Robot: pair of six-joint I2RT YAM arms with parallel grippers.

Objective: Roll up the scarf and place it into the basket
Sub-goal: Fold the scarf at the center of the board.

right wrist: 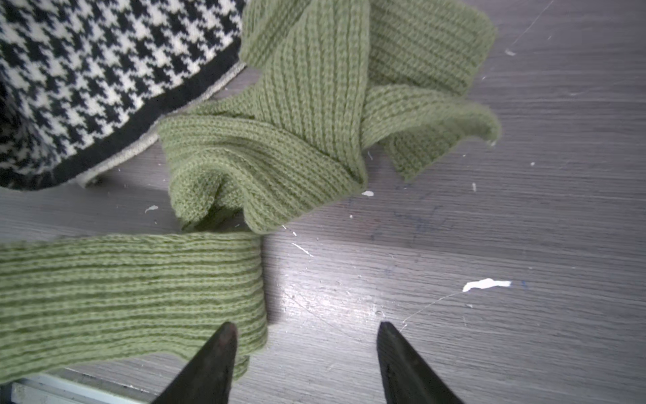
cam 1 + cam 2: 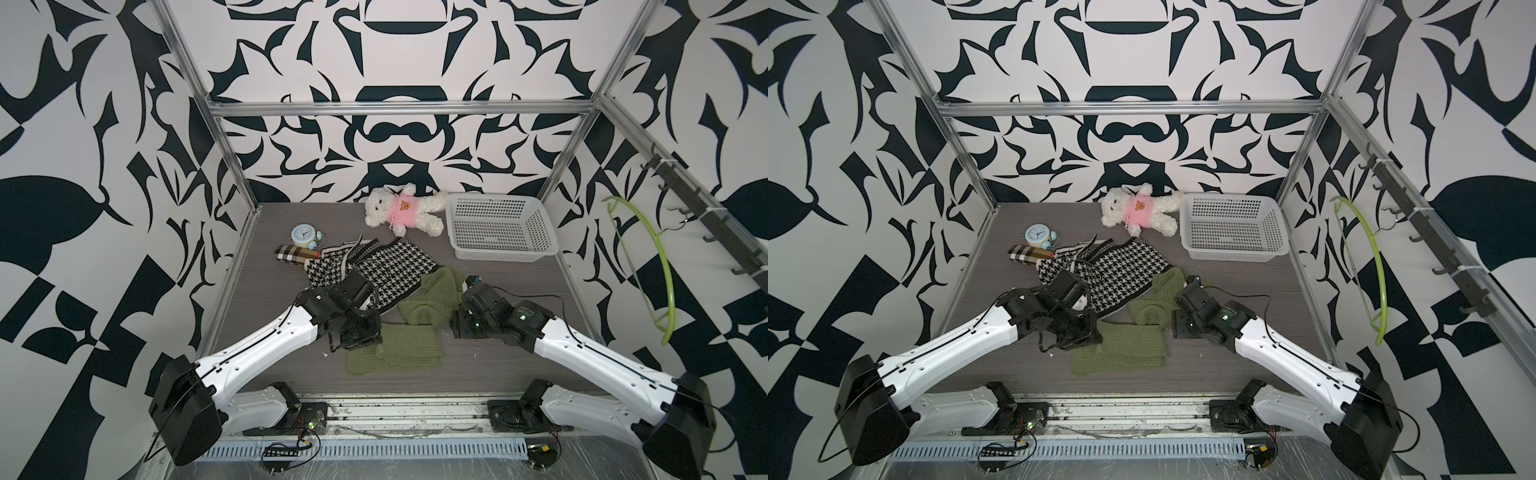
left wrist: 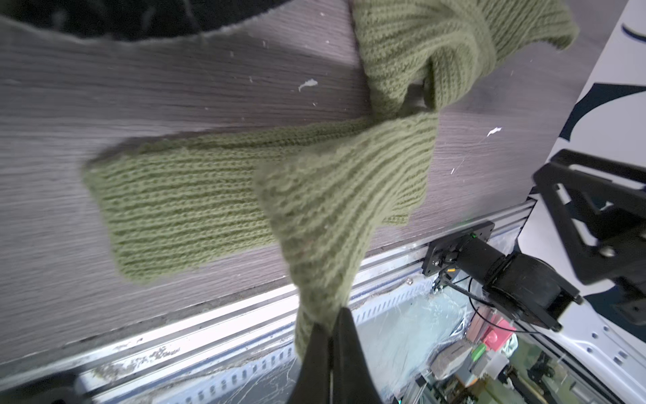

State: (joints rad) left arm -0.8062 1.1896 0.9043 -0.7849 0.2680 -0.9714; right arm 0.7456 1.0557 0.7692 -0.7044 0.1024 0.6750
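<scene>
Hardly begun: the olive-green knitted scarf (image 2: pixel 395 351) lies unrolled at near centre, a corner pinched in the clamped left claw (image 3: pixel 330 325), the right claw (image 1: pixel 307 328) spread and empty, the white perforated plastic basket (image 2: pixel 494 253) unfilled at far right.

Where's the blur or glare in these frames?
Left wrist view: the green knit scarf goes soft where it rises into the shut left gripper; the aluminium rail glares white. Right wrist view: knit sharp, a glare patch on the table ahead of the open right gripper. Both top views: even light, no blur, white basket grid readable.
</scene>
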